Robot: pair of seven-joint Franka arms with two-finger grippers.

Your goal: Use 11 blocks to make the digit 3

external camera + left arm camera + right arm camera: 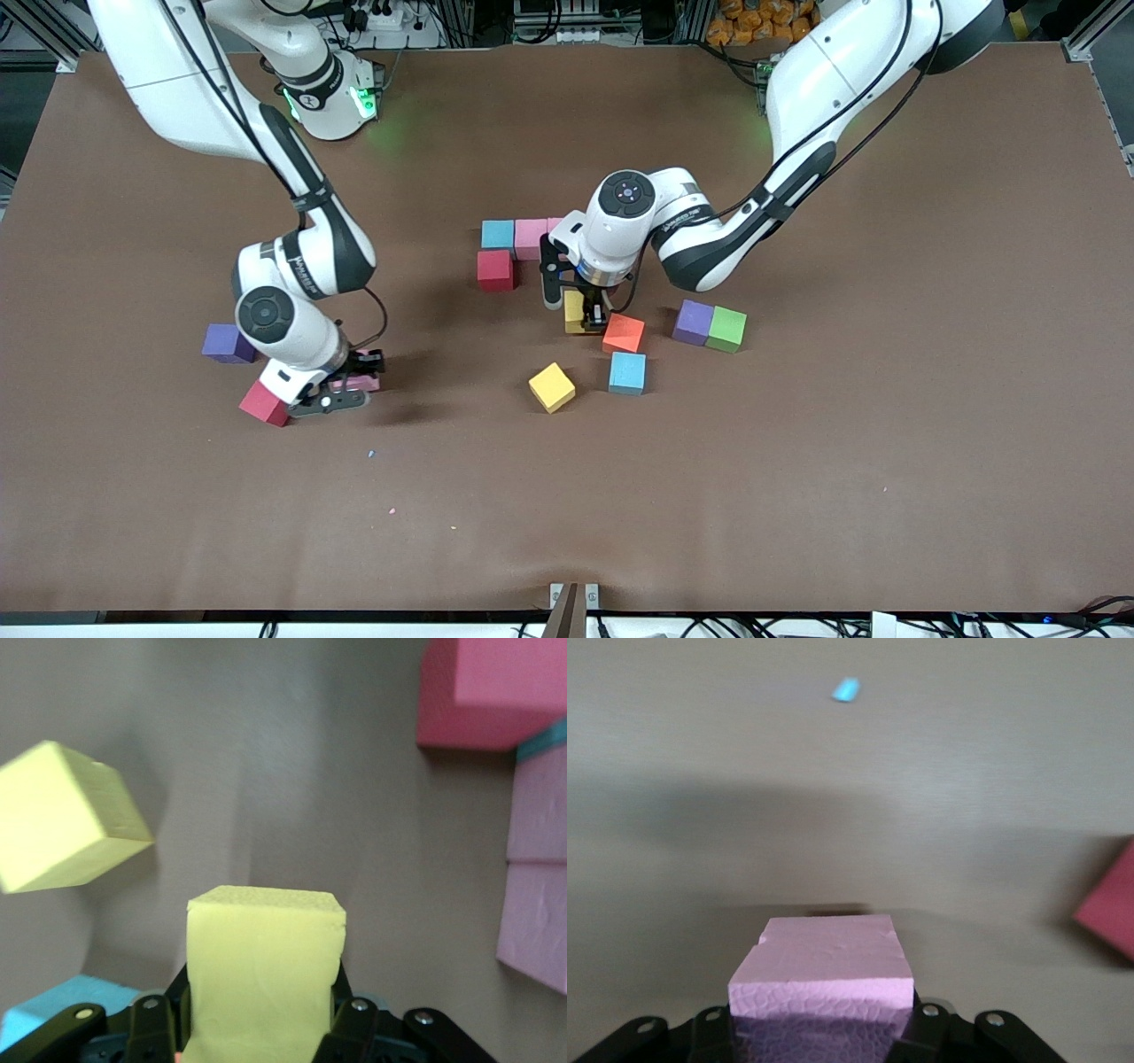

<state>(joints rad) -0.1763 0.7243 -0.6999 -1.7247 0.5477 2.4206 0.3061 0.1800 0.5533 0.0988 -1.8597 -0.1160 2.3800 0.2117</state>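
Note:
My left gripper (586, 315) is shut on a yellow block (574, 310) (266, 966), beside an orange block (624, 334). Close by lie a second yellow block (552, 387) (62, 815) and a light blue one (627, 373) (49, 1010). Farther from the front camera, a light blue block (498, 234) and two pink blocks (531, 237) (540, 806) form a row, with a red block (495, 270) (461, 700) against it. My right gripper (350, 383) (824, 1019) is shut on a pink block (363, 383) (828, 970), next to a red block (264, 404) (1112, 912) and a purple block (228, 344).
A purple block (693, 322) and a green cube (726, 329) sit touching, toward the left arm's end of the table from the orange block. Small foam crumbs (372, 455) (846, 689) lie on the brown table (797, 487), nearer the front camera.

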